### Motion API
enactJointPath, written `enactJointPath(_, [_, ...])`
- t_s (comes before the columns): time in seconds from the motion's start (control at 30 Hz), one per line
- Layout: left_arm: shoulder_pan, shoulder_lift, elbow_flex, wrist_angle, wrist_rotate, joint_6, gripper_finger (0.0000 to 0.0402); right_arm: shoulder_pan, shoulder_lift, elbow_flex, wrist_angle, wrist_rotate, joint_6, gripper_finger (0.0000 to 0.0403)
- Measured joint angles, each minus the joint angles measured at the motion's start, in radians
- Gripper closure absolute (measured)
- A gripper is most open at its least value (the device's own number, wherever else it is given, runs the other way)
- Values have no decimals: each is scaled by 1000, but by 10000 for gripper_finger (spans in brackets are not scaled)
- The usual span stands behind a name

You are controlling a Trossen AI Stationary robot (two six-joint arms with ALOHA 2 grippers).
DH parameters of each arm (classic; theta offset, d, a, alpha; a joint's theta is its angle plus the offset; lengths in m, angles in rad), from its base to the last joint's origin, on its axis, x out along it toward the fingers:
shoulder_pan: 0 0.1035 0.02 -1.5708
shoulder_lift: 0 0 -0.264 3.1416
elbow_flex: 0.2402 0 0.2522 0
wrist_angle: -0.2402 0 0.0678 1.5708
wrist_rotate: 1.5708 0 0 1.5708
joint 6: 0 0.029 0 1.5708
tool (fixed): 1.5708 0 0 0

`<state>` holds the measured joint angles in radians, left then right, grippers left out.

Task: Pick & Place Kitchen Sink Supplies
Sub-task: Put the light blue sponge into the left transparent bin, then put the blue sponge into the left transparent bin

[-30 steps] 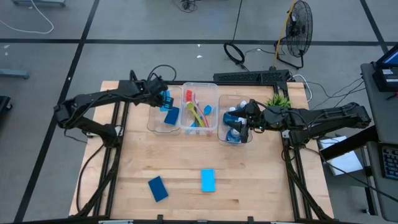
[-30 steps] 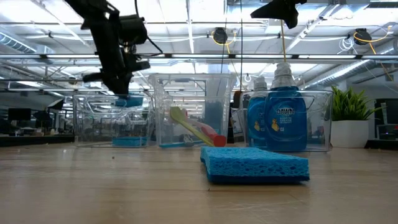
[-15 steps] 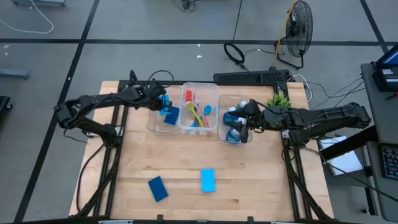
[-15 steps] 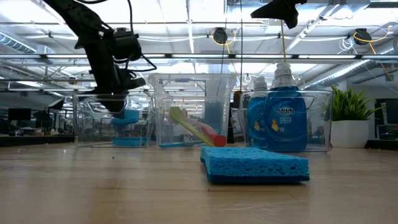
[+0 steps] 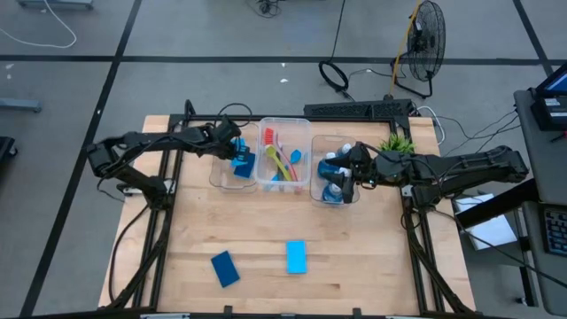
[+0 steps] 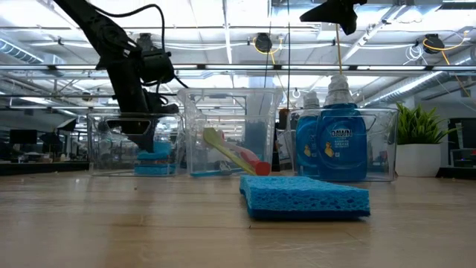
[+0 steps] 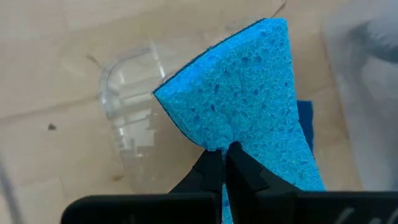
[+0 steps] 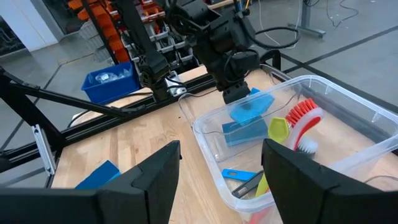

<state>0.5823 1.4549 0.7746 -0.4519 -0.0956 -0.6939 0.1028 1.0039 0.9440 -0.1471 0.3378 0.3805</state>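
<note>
Left bin (image 5: 221,174): pinched sponge (image 7: 249,118) inside

Open tabletop (image 5: 266,221) up front; two sponges (image 5: 296,257) there; bins (image 5: 283,155) crowd back.

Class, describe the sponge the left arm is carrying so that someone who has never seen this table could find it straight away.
Find the row of three clear bins at the table's far edge and take the left bin. The left gripper reaches into it, shut on a light blue sponge, held tilted above another sponge lying on the bin's floor. It is the only sponge gripped by a robot; two others lie loose on the near tabletop.
</note>
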Motion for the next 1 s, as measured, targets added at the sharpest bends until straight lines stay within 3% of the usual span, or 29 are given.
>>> enactJointPath(0.17, [0, 17, 0, 9, 2, -1, 393, 0, 0, 0, 0, 0, 0, 190])
enactJointPath(0.63, [0, 14, 0, 9, -4, -31, 279, 0, 0, 0, 0, 0, 0, 190])
enactJointPath(0.8, [6, -35, 0, 8, 63, 20, 223, 0, 0, 0, 0, 0, 0, 190])
enactJointPath(1.0, [2, -167, 1, -23, 76, 15, 175, 0, 0, 0, 0, 0, 0, 190])
